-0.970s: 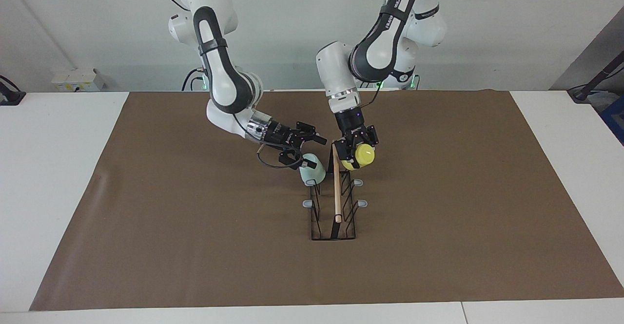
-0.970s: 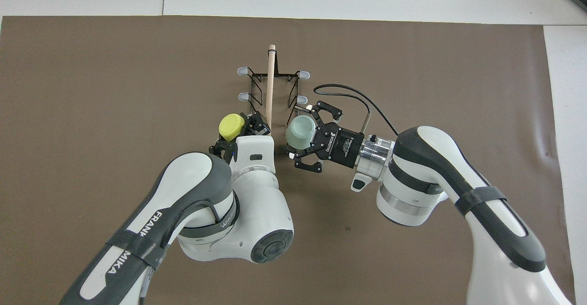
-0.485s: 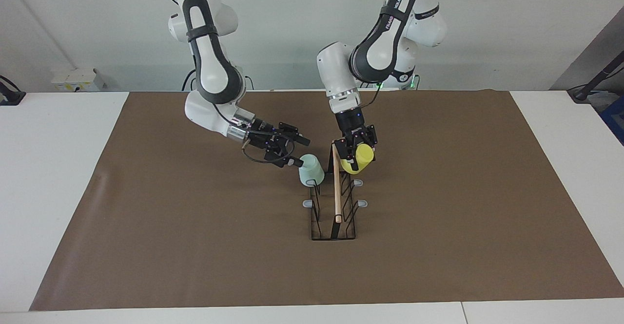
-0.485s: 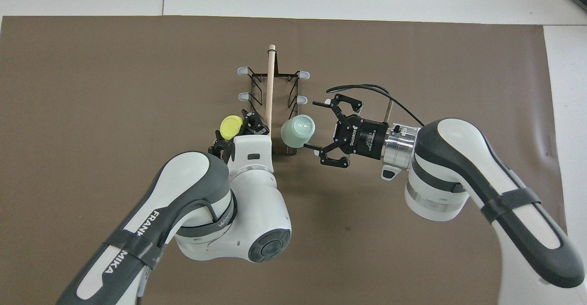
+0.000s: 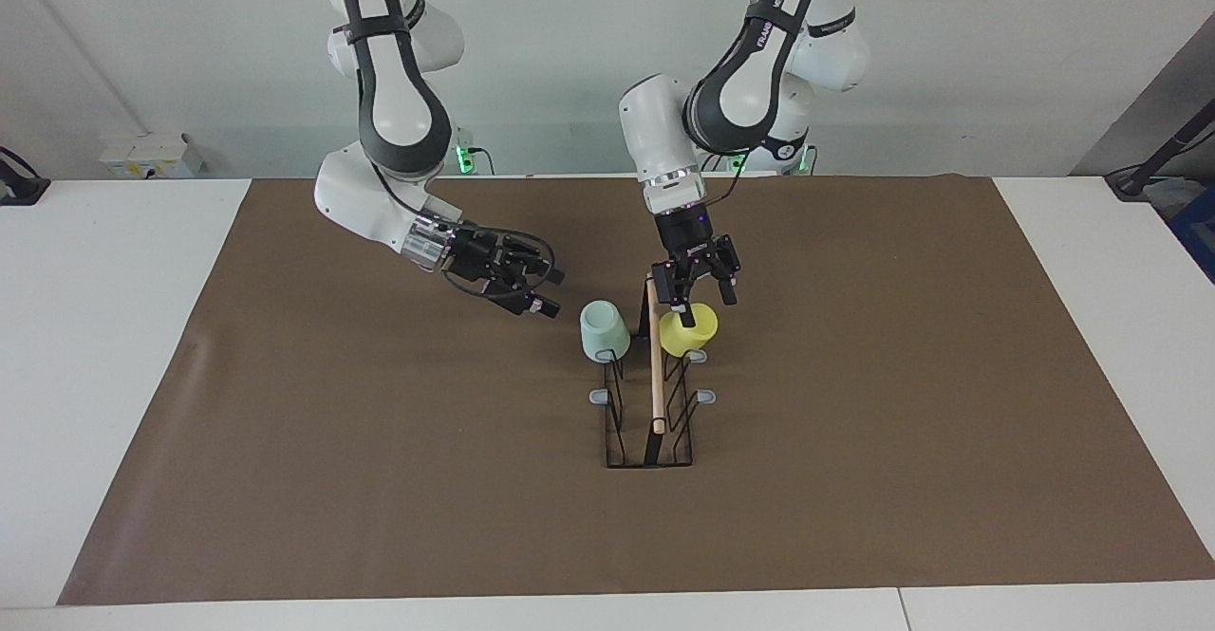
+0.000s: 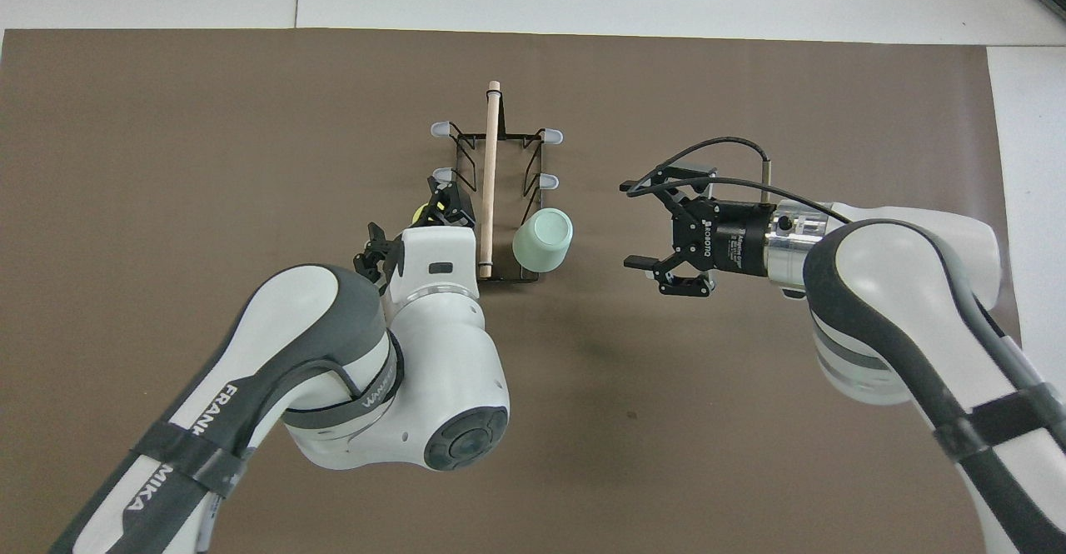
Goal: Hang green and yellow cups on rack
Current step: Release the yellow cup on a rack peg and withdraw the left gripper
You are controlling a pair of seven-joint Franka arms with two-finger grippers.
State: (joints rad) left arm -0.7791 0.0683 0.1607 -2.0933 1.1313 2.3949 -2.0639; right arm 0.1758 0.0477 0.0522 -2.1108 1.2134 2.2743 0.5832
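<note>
Cups first: the green cup (image 5: 605, 329) sits upside down on a prong of the rack (image 5: 649, 422) at the rack's end nearest the robots, on the side toward the right arm's end of the table, and the yellow cup (image 5: 688, 329) sits upside down on the matching prong on the side toward the left arm's end. The rack's wooden rod (image 5: 655, 365) runs between them, its long axis pointing from the robots outward down the table. The left gripper (image 5: 700, 291) hangs directly over the yellow cup with its fingers spread and nothing held; whether they touch the cup's top I cannot tell. So the next move looks like a straight lift, with the rod just beside the gripper as the one thing to avoid. The right gripper (image 5: 532, 289) is also spread open and empty, over the brown mat (image 5: 380, 479), apart from the green cup, nothing between them. Four grey-tipped prongs stand bare farther from the robots.
</note>
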